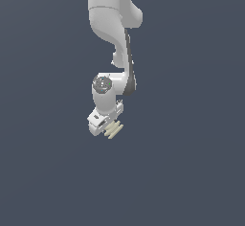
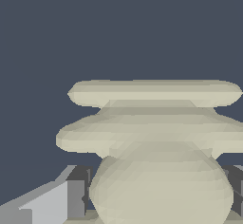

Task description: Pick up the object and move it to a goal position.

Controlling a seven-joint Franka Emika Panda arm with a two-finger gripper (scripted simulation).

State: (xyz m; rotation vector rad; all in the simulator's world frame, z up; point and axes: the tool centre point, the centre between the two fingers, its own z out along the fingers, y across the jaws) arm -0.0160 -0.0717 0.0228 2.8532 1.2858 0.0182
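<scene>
Where the single white arm (image 1: 112,24) ends, its one gripper (image 1: 109,124) is closed around one object (image 1: 114,129). The cream piece shows three stacked ridges.

No text, label, brand, number or sign can be read in either view.

You see the white arm (image 1: 111,33) reaching down against a plain dark backdrop — its claw (image 1: 109,127) tilted, clasping the cream ribbed object (image 1: 115,129) at its tip.
</scene>
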